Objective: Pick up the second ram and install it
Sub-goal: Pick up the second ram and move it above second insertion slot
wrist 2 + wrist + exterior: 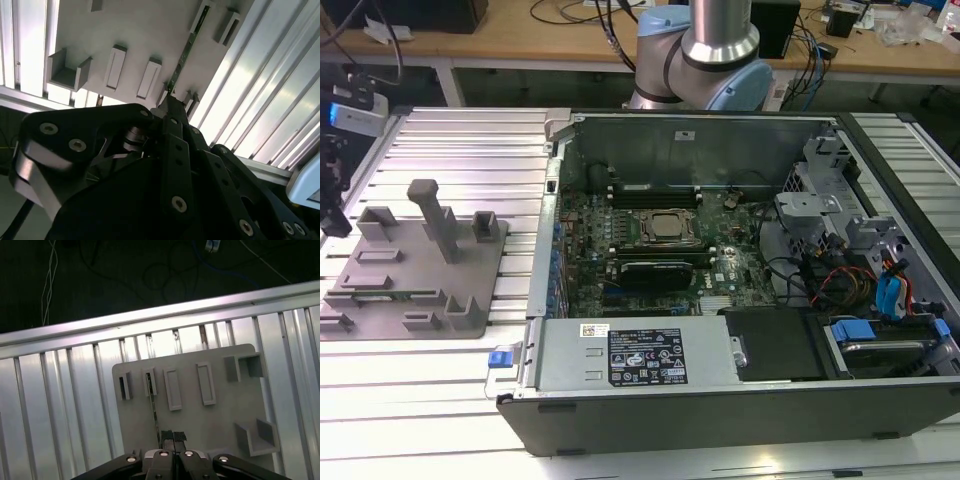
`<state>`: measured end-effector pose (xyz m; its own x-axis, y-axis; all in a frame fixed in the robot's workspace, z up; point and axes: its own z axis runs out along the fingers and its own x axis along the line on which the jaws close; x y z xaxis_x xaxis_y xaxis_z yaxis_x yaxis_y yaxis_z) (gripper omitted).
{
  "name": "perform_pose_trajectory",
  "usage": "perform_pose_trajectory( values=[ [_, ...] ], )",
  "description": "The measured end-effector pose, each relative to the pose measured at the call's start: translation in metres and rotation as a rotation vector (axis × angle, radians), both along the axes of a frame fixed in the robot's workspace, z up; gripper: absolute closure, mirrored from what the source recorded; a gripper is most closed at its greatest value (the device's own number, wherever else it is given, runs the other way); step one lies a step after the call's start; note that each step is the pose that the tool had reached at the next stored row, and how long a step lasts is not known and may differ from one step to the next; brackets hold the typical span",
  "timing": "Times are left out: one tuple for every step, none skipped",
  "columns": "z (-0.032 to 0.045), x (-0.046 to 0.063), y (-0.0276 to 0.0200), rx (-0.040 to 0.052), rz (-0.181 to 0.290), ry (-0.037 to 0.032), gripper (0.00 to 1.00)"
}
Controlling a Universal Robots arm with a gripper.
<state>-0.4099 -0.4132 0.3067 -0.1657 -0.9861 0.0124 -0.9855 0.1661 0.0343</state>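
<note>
Green on grey: the ram stick [152, 405] stands on edge in the plastic tray [200, 427], held between small upright blocks, on the ribbed metal table [60, 405]. My gripper [173, 435] hangs above the tray, over one end of the stick and, as far as I can see, clear of it. In the first wrist view my jaws look drawn together with hardly a gap, gripping nothing. The pick-up is the step in hand, I judge, and it is barely begun: the stick sits untouched. In the exterior view the open computer [740, 425] lies well apart from the tray, toward that view's right, its board [740, 255] exposed. Taking so thin a stick calls, by my reckoning, for jaws parted, squared across its flat faces and lowered straight, so the tray's blocks are not struck.
</note>
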Motion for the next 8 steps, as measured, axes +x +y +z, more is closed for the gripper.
perform_pose_trajectory(
  values=[
    [-0.0006, 0.001, 0.0000, -0.0006, 0.000, 0.0001, 0.92],
    [-0.0019, 0.002, 0.0000, -0.0016, 0.001, -0.0001, 0.92],
    [-0.0028, 0.003, 0.0001, -0.0021, 0.002, 0.0000, 0.92],
    [-0.0037, 0.003, 0.0001, -0.0027, 0.003, 0.0000, 0.92],
    [-0.0054, 0.003, 0.0001, -0.0035, 0.006, 0.0000, 0.92],
    [-0.0074, 0.004, 0.0001, -0.0049, 0.010, 0.0001, 0.92],
    [-0.0093, 0.004, 0.0001, -0.0058, 0.014, -0.0001, 0.92],
    [-0.0122, 0.005, 0.0000, -0.0066, 0.020, 0.0000, 0.92]
  ],
)
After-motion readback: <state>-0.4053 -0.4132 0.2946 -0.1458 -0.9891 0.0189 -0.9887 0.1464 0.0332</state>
